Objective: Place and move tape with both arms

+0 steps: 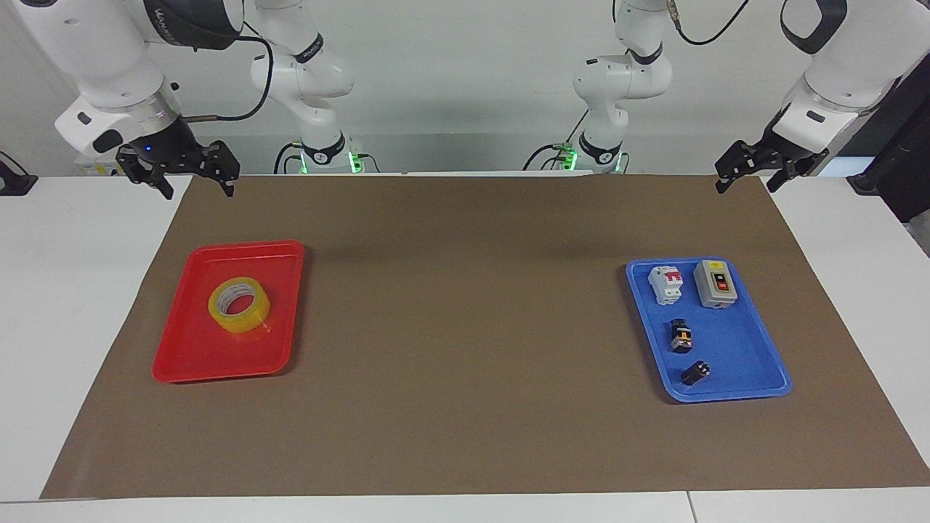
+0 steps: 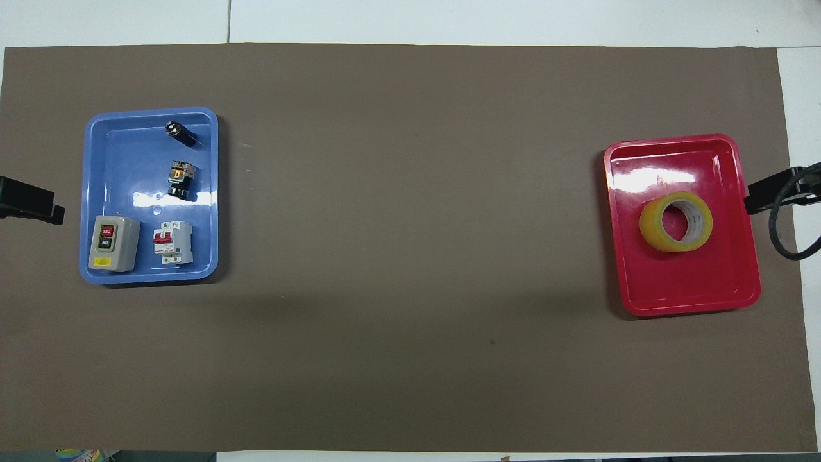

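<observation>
With the ring-shaped roll of translucent yellow tape (image 1: 239,304) lying flat in the red plastic tray (image 1: 190,357), untouched, both empty hands spread-fingered, the right hand (image 1: 195,184) must descend onto it while the left hand (image 1: 747,181) waits.

Red tray (image 1: 190,356), blue tray (image 1: 755,341) with grey switch box (image 1: 716,284), breaker (image 1: 667,284)

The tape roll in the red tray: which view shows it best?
The overhead view: the tape roll appears almost straight from above, its whole ring and white core clear inside the red tray. The facing view shows the roll unobstructed too, but slanted, with more of its outer wall.
</observation>
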You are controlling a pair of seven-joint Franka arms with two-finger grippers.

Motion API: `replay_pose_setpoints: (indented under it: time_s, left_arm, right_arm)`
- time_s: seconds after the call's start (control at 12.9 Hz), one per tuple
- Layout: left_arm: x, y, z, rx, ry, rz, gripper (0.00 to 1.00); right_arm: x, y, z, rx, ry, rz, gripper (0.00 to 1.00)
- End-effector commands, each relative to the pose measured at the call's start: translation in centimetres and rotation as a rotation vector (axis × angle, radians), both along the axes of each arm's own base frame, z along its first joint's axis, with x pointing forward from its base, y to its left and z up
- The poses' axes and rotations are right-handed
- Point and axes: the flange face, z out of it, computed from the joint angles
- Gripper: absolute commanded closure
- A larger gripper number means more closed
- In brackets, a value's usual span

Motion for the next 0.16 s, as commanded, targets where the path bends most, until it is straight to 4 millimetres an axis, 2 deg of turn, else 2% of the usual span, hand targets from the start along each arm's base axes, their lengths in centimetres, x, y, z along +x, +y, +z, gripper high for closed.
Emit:
replay_pose_setpoints:
  time_s: [0.0, 0.08]
  left_arm:
    - [-0.41, 0.02, 0.14, -0.002, -0.009, -0.01, 0.0]
    - [-0.41, 0.02, 0.14, -0.002, -0.009, -0.01, 0.0]
  right_arm:
    - [0.02, 0.18, -0.08, 0.015, -0.012, -0.02, 0.0]
    - [0.0, 0.18, -0.09, 0.015, -0.01, -0.02, 0.0]
